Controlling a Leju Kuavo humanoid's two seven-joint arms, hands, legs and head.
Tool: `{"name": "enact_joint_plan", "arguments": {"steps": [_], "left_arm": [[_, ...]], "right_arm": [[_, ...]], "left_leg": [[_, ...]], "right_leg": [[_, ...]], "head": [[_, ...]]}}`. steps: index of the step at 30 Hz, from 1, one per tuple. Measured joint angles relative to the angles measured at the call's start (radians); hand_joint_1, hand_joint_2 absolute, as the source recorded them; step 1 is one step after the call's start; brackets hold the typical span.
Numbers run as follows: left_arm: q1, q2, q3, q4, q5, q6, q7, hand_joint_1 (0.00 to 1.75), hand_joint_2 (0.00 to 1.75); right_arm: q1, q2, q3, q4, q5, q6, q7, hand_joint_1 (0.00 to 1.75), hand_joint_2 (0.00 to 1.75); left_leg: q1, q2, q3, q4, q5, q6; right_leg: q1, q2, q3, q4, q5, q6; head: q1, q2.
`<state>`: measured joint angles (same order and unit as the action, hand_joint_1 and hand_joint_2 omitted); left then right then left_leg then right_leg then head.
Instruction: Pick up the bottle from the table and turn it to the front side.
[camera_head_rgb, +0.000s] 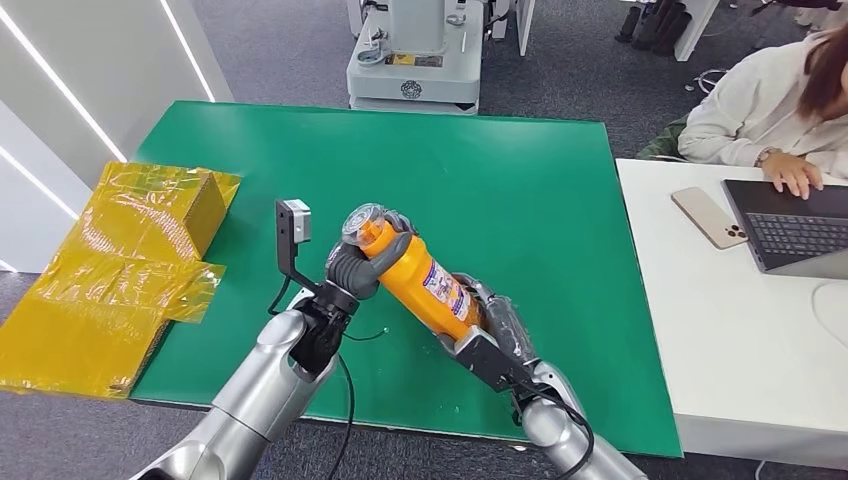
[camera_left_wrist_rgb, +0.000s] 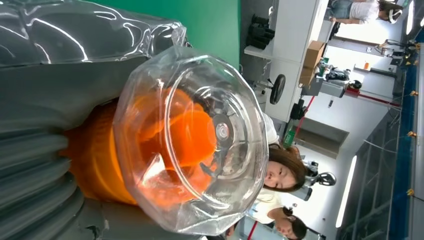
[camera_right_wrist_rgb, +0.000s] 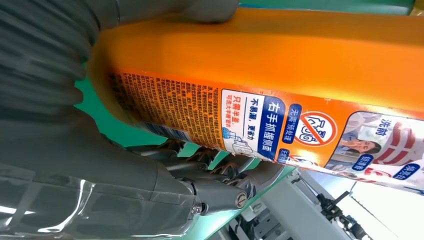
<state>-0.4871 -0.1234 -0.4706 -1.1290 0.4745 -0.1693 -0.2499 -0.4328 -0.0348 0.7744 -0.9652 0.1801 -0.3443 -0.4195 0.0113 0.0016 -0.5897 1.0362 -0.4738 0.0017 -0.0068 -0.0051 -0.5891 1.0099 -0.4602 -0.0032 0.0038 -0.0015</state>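
Observation:
An orange bottle (camera_head_rgb: 425, 282) with a clear cap (camera_head_rgb: 364, 222) is held tilted above the green table (camera_head_rgb: 520, 190), between both hands. My left hand (camera_head_rgb: 358, 262) grips it just below the cap, and the left wrist view looks straight onto the clear cap (camera_left_wrist_rgb: 192, 137) with the orange neck behind it. My right hand (camera_head_rgb: 492, 335) holds the lower body of the bottle. In the right wrist view the printed label (camera_right_wrist_rgb: 260, 120) faces the camera, with dark fingers (camera_right_wrist_rgb: 220, 170) wrapped under the bottle (camera_right_wrist_rgb: 280, 55).
A yellow plastic-wrapped box (camera_head_rgb: 130, 260) lies at the table's left edge. To the right stands a white desk (camera_head_rgb: 740, 330) with a phone (camera_head_rgb: 708, 217) and a laptop (camera_head_rgb: 795, 225), where a person (camera_head_rgb: 770, 110) sits. A grey machine base (camera_head_rgb: 415, 60) stands beyond the table.

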Motion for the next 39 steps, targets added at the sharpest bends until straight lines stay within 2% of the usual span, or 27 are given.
{"name": "enact_joint_plan", "arguments": {"steps": [1, 2, 4, 5, 6, 8, 12, 28, 39], "left_arm": [[0.0, -0.001, 0.0, 0.0, 0.003, 0.0, 0.0, 1.75, 1.75], [0.0, -0.001, -0.001, 0.001, 0.005, 0.0, 0.0, 1.75, 1.75], [-0.001, -0.001, -0.003, 0.001, 0.007, 0.001, 0.001, 1.75, 1.75], [-0.003, -0.001, -0.004, 0.001, 0.007, 0.001, 0.001, 1.75, 1.75], [-0.004, -0.001, -0.005, 0.001, 0.006, 0.003, 0.002, 1.75, 1.75], [-0.008, -0.001, -0.008, 0.001, -0.001, 0.01, 0.003, 1.75, 1.75], [-0.014, 0.003, -0.014, 0.001, -0.052, 0.048, -0.005, 1.75, 1.75], [-0.047, 0.074, -0.021, 0.034, -0.499, 0.29, -0.114, 1.75, 1.75], [-0.134, 0.12, -0.04, 0.072, -1.003, 0.574, -0.117, 1.75, 1.75]], "right_arm": [[0.001, -0.001, -0.002, -0.002, -0.002, 0.0, 0.002, 1.71, 1.75], [0.001, -0.002, -0.003, -0.004, -0.004, 0.0, 0.003, 1.61, 1.75], [0.001, -0.004, -0.007, -0.008, -0.011, 0.001, 0.004, 0.93, 1.75], [0.002, -0.006, -0.009, -0.009, -0.015, 0.001, 0.004, 0.51, 1.75], [0.003, -0.007, -0.011, -0.01, -0.019, 0.001, 0.004, 0.18, 1.75], [0.005, -0.009, -0.018, -0.015, -0.029, 0.001, 0.005, 0.0, 1.75], [0.009, -0.019, -0.036, -0.036, -0.044, -0.001, 0.007, 0.0, 1.75], [0.112, -0.082, -0.128, -0.212, -0.037, -0.008, -0.012, 0.0, 1.75], [0.155, -0.09, -0.145, -0.293, -0.027, -0.019, -0.055, 0.0, 1.75]], "left_leg": [[0.0, 0.0, 0.0, 0.0, 0.0, 0.0], [0.0, 0.0, 0.0, 0.0, 0.0, 0.0], [0.0, 0.0, 0.0, 0.0, 0.0, 0.0], [0.0, 0.0, 0.0, 0.0, 0.0, 0.0], [0.0, 0.0, 0.0, 0.0, 0.0, 0.0], [0.0, 0.0, 0.0, 0.0, 0.0, 0.0], [0.0, 0.0, 0.0, 0.0, 0.0, 0.0], [0.0, 0.0, 0.0, 0.0, 0.0, 0.0], [0.0, 0.0, 0.0, 0.0, 0.0, 0.0]], "right_leg": [[0.0, 0.0, 0.0, 0.0, 0.0, 0.0], [0.0, 0.0, 0.0, 0.0, 0.0, 0.0], [0.0, 0.0, 0.0, 0.0, 0.0, 0.0], [0.0, 0.0, 0.0, 0.0, 0.0, 0.0], [0.0, 0.0, 0.0, 0.0, 0.0, 0.0], [0.0, 0.0, 0.0, 0.0, 0.0, 0.0], [0.0, 0.0, 0.0, 0.0, 0.0, 0.0], [0.0, 0.0, 0.0, 0.0, 0.0, 0.0], [0.0, 0.0, 0.0, 0.0, 0.0, 0.0]], "head": [[0.0, 0.0], [0.0, 0.0], [0.0, 0.0], [0.0, 0.0], [0.0, 0.0], [0.0, 0.0], [0.0, 0.0], [0.0, 0.0], [0.0, 0.0]]}}
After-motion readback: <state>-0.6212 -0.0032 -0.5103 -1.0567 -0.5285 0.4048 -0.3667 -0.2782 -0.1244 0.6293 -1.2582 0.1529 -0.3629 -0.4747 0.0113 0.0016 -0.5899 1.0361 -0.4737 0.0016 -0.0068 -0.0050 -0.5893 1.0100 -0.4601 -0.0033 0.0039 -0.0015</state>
